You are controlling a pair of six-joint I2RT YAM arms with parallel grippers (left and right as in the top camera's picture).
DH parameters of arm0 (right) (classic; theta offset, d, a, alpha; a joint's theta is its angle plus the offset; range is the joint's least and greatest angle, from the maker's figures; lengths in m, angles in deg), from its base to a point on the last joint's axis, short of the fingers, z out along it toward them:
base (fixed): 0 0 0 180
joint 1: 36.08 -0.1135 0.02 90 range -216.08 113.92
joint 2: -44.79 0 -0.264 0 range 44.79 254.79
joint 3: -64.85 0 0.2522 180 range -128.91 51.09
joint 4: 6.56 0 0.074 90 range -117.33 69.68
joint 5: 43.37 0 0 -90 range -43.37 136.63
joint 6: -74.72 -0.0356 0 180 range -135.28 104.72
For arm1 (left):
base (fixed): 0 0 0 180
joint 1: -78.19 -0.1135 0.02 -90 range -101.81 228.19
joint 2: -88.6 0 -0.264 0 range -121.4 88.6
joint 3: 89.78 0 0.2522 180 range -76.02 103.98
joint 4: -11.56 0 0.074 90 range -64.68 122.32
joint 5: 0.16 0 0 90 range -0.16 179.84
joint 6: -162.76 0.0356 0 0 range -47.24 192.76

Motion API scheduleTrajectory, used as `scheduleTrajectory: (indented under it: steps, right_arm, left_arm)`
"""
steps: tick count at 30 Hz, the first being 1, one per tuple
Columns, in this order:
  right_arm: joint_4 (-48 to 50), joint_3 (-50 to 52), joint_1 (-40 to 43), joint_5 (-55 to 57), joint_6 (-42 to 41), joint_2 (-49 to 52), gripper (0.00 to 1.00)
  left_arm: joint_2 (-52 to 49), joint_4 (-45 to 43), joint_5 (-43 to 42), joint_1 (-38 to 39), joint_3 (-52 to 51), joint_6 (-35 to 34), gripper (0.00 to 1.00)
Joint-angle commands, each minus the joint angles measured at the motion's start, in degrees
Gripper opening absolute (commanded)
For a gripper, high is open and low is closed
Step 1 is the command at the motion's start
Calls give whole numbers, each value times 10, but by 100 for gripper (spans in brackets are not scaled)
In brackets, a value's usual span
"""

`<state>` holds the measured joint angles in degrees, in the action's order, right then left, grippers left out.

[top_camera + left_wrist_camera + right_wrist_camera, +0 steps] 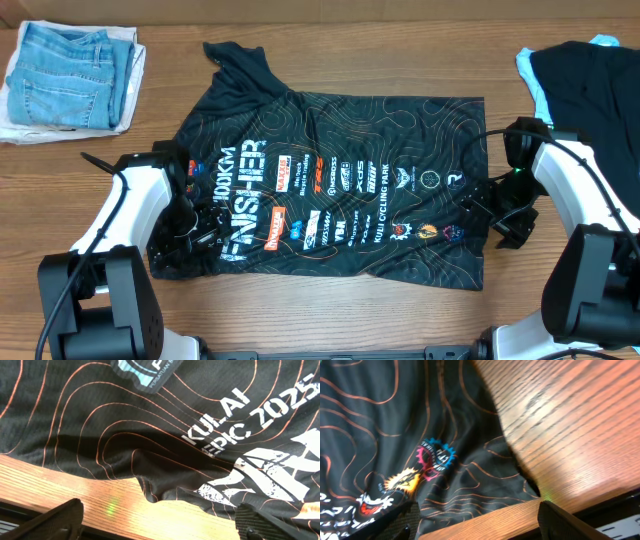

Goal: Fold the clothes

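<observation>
One black shirt [340,190]: white "FINISHER", "100KM", "EPIC 2025" lettering.

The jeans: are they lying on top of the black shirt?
No, the jeans sit folded at the far left corner of the table, apart from the shirt.

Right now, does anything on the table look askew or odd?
The shirt lies mostly flat, but its far-left sleeve is crumpled and its edge by the left gripper is bunched. Nothing spilled or damaged.
</observation>
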<state>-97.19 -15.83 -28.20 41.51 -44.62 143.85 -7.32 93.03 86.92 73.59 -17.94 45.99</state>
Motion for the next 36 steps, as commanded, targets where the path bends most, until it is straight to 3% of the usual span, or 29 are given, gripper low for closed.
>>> scheduleTrajectory:
  steps: [1,11,17,27,36]
  right_arm:
    - [16,21,1,-27,10,-2,78]
    - [85,111,1,-24,-57,-3,74]
    - [60,113,1,1,-98,-26,74]
    - [51,208,-2,-6,-129,-201,78]
    - [149,342,-2,-62,-144,-280,81]
  left_arm:
    - [-3,0,-1,-3,10,11,100]
    - [-3,0,-2,-3,10,11,100]
    - [-3,0,-3,-3,10,11,100]
    - [-3,-8,-16,-3,10,11,100]
    - [-3,-20,-27,-3,10,11,100]
